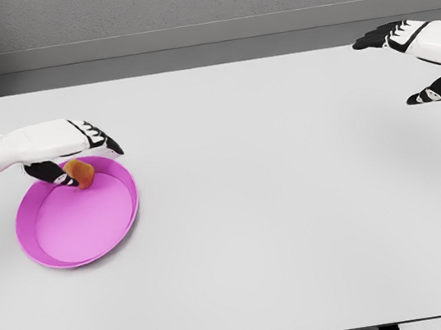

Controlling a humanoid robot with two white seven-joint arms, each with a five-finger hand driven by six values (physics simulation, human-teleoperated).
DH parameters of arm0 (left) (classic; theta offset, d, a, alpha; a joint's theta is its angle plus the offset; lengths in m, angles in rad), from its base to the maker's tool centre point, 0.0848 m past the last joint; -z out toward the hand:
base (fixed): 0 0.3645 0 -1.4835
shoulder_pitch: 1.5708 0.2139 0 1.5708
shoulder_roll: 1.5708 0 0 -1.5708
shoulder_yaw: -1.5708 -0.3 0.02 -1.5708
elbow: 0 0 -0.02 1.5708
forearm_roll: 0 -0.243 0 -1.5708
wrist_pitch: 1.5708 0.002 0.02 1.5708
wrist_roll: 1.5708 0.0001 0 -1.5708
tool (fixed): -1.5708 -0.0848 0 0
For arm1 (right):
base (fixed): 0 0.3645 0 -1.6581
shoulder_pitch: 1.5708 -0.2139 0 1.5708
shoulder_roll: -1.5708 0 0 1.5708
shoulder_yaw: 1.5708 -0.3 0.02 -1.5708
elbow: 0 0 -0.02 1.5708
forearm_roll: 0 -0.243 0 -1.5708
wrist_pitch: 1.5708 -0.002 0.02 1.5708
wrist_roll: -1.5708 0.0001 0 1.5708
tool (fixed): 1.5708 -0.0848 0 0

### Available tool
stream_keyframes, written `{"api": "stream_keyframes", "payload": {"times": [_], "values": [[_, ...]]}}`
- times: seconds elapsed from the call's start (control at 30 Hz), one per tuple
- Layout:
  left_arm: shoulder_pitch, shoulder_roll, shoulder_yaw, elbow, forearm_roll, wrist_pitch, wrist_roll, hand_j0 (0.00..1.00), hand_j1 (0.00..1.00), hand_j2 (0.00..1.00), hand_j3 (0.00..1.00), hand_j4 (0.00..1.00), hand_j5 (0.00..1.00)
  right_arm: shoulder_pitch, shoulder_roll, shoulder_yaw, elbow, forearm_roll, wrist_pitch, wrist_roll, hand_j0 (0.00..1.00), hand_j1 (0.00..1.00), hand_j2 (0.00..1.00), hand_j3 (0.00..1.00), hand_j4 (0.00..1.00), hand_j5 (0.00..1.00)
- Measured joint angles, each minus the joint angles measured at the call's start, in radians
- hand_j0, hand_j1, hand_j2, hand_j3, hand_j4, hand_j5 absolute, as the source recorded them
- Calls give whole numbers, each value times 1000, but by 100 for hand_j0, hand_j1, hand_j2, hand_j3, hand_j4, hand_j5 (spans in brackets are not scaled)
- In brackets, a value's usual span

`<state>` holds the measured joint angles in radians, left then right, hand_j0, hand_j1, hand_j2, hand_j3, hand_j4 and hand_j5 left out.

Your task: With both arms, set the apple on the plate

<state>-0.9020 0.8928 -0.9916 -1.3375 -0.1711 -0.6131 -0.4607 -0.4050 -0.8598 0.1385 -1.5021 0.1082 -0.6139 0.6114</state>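
A magenta plate lies on the white table at the left. An orange-brown apple lies in the plate, at its far side. My left hand comes in from the left edge and is open over the apple, its dark fingers stretched out clear of it and its thumb beside it. My right hand hovers at the far right of the table, fingers spread and holding nothing, far from the plate.
The white table spans the whole view, with a grey wall behind its far edge. Nothing else stands on it besides the plate.
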Motion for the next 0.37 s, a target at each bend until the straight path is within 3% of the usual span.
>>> {"api": "stream_keyframes", "payload": {"times": [0.23, 0.37], "values": [[-20, -262, 10, -2, 22, 0, -1, 100, 100, 100, 100, 100, 100, 0, 0, -15, 10, 0, 0, 0, 100, 100, 100, 100, 100, 100], [-20, -319, 11, 5, 27, 0, -1, 100, 100, 100, 100, 100, 100, 2, 1, -17, 14, 0, 0, 0, 100, 100, 100, 100, 100, 100]]}}
